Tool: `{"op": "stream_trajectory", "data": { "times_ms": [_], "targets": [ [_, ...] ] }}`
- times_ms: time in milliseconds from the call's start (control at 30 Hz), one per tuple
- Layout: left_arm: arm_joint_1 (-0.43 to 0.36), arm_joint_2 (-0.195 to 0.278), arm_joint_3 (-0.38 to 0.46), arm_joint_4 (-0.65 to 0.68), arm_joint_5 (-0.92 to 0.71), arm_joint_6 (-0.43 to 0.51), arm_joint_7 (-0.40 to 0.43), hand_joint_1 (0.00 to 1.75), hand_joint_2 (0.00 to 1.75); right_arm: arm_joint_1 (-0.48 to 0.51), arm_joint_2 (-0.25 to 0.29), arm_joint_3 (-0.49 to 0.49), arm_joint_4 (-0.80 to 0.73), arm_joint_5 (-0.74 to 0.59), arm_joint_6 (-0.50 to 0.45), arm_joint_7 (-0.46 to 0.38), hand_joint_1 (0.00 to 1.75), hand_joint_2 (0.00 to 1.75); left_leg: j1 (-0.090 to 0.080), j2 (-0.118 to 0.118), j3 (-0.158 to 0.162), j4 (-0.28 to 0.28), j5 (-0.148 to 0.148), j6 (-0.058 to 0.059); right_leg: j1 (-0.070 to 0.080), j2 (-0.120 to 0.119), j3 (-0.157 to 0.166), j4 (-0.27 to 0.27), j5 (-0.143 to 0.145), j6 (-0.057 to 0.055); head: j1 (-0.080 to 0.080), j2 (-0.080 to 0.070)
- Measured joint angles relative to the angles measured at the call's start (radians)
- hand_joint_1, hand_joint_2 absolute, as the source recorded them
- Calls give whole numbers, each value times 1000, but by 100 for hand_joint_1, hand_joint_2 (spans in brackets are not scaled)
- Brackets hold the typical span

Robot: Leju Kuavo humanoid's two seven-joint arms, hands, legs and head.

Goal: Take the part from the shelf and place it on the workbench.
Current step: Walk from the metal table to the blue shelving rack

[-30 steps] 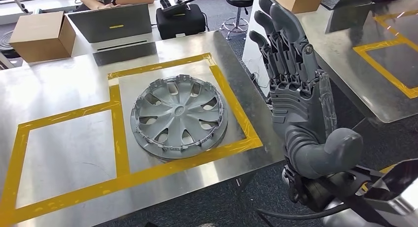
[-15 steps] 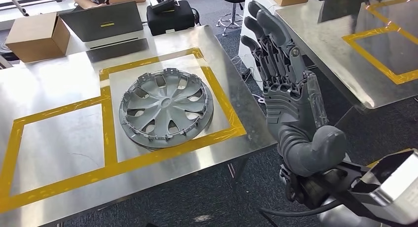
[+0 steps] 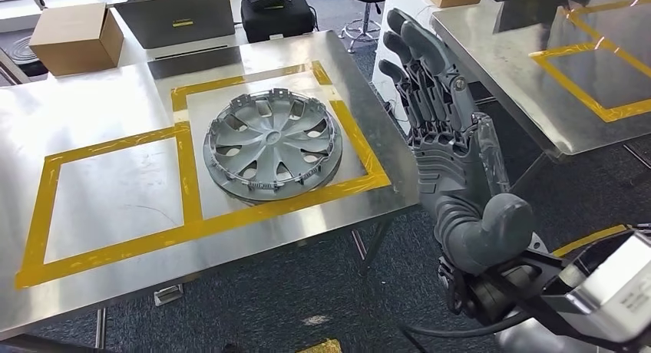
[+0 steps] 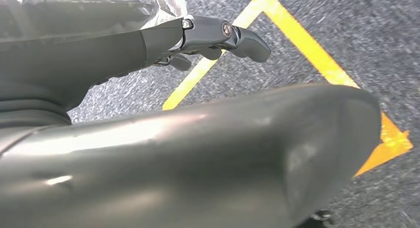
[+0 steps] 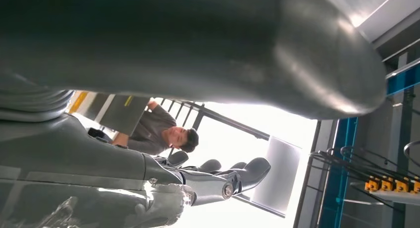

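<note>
Head view: a brown cardboard box (image 3: 77,37) is seen at the far left edge of the steel worktop (image 3: 100,100). Further right, the grey plastic wheel cover (image 3: 272,144) is laid flat inside the right-hand square of yellow tape (image 3: 192,184). Right of the worktop, the right hand (image 3: 453,150) is raised, its fingers (image 3: 418,54) spread and empty. In the left wrist view, the left hand (image 4: 198,153) is held over carpet with nothing in it, its fingers apart.

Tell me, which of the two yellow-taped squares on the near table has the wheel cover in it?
The right square, the one nearer the raised right hand. The wheel cover lies flat inside it; the left square holds only bare metal.
</note>
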Motion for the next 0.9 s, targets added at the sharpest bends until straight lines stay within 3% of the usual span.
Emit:
{"op": "stream_trajectory", "data": {
  "times_ms": [33,100,167,233,267,300,367,400,433,500,567,633,667,733,767,800,867,900],
  "targets": [
    [0,0,0,0,1,1,0,0,0,0,0,0,0,4,0,1,0,0,0,0,-13,6,6,-3,-1,0,48,-63,17,-2,2,0],
    [0,0,0,0,4,1,0,0,0,-2,-1,0,0,11,2,3,0,0,-2,-2,-34,18,19,-13,1,2,133,-191,19,-11,5,0],
    [1,0,0,0,7,2,0,0,0,-3,-1,0,1,19,9,7,0,0,-2,-2,-46,22,34,-25,8,4,154,-239,11,-27,6,0],
    [3,0,0,1,11,2,0,0,0,-5,-2,0,1,24,16,12,0,0,2,-3,-56,25,35,-38,8,2,138,-241,28,-46,7,0],
    [4,1,0,1,12,1,0,0,0,-5,-2,1,2,25,18,15,0,0,4,-3,-65,41,13,-44,7,0,129,-243,38,-55,5,0],
    [6,1,-1,2,13,1,0,0,0,-5,-2,1,2,25,19,17,0,0,6,-3,-76,75,-28,-49,6,-2,119,-245,50,-61,3,0],
    [7,1,-1,2,14,1,0,0,0,-5,-2,2,3,26,21,18,0,0,8,-2,-102,189,-127,-56,7,-4,96,-244,69,-68,-4,0],
    [7,1,-1,2,14,1,0,0,0,-5,-2,3,3,26,23,18,0,0,9,-2,-109,247,-158,-58,8,-5,82,-243,79,-68,-6,0],
    [7,1,-1,2,15,1,0,0,0,-5,-2,4,4,26,26,19,0,0,9,-2,-105,284,-164,-59,9,-5,68,-242,90,-68,-8,0],
    [6,1,-1,2,18,2,0,0,0,-5,-2,5,6,25,29,19,0,0,9,-2,-56,267,-122,-57,9,-5,37,-236,109,-64,-11,0],
    [4,1,-1,2,20,2,0,0,0,-5,-2,5,7,25,31,19,0,0,8,-3,42,145,-89,-51,10,-5,11,-227,125,-58,-14,0],
    [-1,2,-1,2,22,2,-1,0,0,-5,-2,4,7,25,32,19,0,0,4,-3,113,32,-103,-40,11,-7,-3,-221,141,-47,-15,0],
    [-3,2,-1,2,23,2,-1,0,0,-5,-2,4,8,25,32,18,0,0,1,-4,125,6,-110,-34,10,-8,-6,-222,151,-41,-15,0],
    [-2,2,-1,2,24,2,-1,0,0,-5,-3,3,9,25,32,17,0,0,-1,-1,112,-5,-95,-20,8,-9,-10,-228,164,-28,-14,0],
    [-2,2,-1,3,24,3,-1,0,0,-4,-4,3,10,25,32,17,0,0,0,1,104,-8,-83,-13,7,-8,-17,-221,150,-22,-12,0],
    [-2,1,-1,3,25,3,-1,0,0,-4,-6,3,10,25,32,17,0,0,1,3,93,-11,-69,-6,6,-7,-28,-196,117,-17,-9,0],
    [-3,1,-1,3,26,3,-2,0,0,-3,-8,2,11,25,32,17,0,0,1,5,67,-11,-44,3,4,-6,-57,-87,14,-11,1,0],
    [-3,0,-1,3,26,3,-2,0,0,-1,-9,2,11,25,32,17,0,0,0,5,51,-9,-33,5,4,-6,-69,-22,-23,-8,5,0]
  ]
}}
